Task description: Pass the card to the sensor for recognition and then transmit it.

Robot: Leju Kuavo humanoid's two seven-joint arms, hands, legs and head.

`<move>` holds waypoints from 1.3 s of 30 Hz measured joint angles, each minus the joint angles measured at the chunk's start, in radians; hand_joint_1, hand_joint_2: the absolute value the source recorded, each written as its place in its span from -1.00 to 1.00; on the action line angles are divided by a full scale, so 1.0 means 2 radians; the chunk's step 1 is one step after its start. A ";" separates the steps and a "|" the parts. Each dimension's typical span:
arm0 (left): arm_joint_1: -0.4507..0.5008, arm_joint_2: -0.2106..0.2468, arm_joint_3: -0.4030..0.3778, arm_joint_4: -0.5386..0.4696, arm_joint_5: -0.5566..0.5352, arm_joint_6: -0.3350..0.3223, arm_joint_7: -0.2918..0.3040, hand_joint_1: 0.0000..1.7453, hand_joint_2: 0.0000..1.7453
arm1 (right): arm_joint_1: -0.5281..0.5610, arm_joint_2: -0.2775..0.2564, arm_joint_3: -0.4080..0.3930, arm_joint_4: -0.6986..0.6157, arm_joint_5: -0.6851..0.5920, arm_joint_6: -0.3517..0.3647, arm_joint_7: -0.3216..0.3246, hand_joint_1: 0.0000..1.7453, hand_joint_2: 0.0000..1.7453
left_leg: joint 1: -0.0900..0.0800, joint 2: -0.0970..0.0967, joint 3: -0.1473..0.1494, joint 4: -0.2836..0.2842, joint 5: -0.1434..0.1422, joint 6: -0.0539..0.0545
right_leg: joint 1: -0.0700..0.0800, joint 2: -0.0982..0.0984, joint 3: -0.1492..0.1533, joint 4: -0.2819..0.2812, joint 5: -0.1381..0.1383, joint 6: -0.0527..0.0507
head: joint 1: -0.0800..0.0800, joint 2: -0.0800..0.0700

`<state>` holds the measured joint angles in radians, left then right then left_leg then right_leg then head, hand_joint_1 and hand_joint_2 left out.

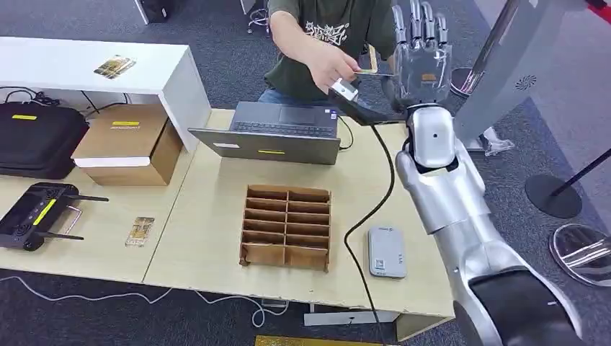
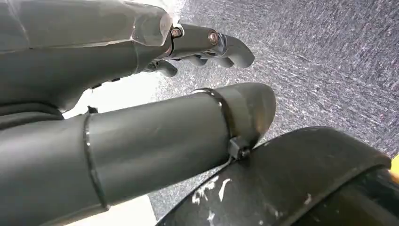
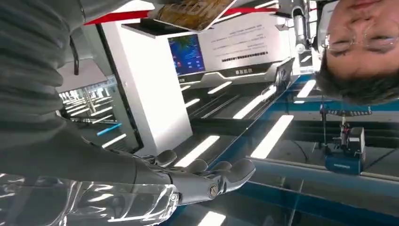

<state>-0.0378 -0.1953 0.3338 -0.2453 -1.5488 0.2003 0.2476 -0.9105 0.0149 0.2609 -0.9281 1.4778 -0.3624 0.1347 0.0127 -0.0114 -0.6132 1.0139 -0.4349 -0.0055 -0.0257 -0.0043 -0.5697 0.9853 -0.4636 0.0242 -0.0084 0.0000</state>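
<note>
- Spare card (image 1: 139,231) lay on the counter (image 1: 209,238), left of the cardboard divider tray (image 1: 287,225).
- Sensor (image 1: 386,251) sat right of the tray.
- Person's hand (image 1: 330,66) pinched the card (image 1: 373,65) beside the raised right robot hand (image 1: 421,52), fingers apart, card not gripped.
- Left robot hand (image 2: 207,47): fingers open, holding nothing.

laptop (image 1: 277,130) open, desk rear | cardboard divider tray (image 1: 287,226) ctr | black case (image 1: 36,137) far left

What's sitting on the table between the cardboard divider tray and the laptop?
Nothing: in the head view, bare tabletop runs between the cardboard divider tray and the laptop.
</note>
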 joint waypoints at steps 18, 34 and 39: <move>0.000 0.001 0.000 0.000 0.000 -0.002 0.001 -1.00 -1.00 | 0.010 -0.004 0.000 -0.008 -0.005 -0.001 0.002 1.00 1.00 | 0.000 0.000 0.000 0.000 0.000 0.000 | 0.000 0.000 0.000 0.000 0.000 0.000 | 0.000 0.000; 0.000 0.001 0.000 0.000 0.000 -0.002 0.001 -1.00 -1.00 | 0.015 -0.005 0.000 -0.015 -0.006 -0.001 0.004 1.00 1.00 | 0.000 0.000 0.000 0.000 0.000 0.000 | 0.000 0.000 0.000 0.000 0.000 0.000 | 0.000 0.000; 0.000 0.001 0.000 0.000 0.000 -0.002 0.001 -1.00 -1.00 | 0.015 -0.005 0.000 -0.015 -0.006 -0.001 0.005 1.00 1.00 | 0.000 0.000 0.000 0.000 0.000 0.000 | 0.000 0.000 0.000 0.000 0.000 0.000 | 0.000 0.000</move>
<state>-0.0386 -0.1938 0.3338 -0.2453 -1.5492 0.1965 0.2487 -0.8803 0.0057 0.2613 -0.9586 1.4664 -0.3639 0.1442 0.0127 -0.0113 -0.6134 1.0140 -0.4349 -0.0055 -0.0257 -0.0042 -0.5697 0.9853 -0.4635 0.0242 -0.0084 0.0000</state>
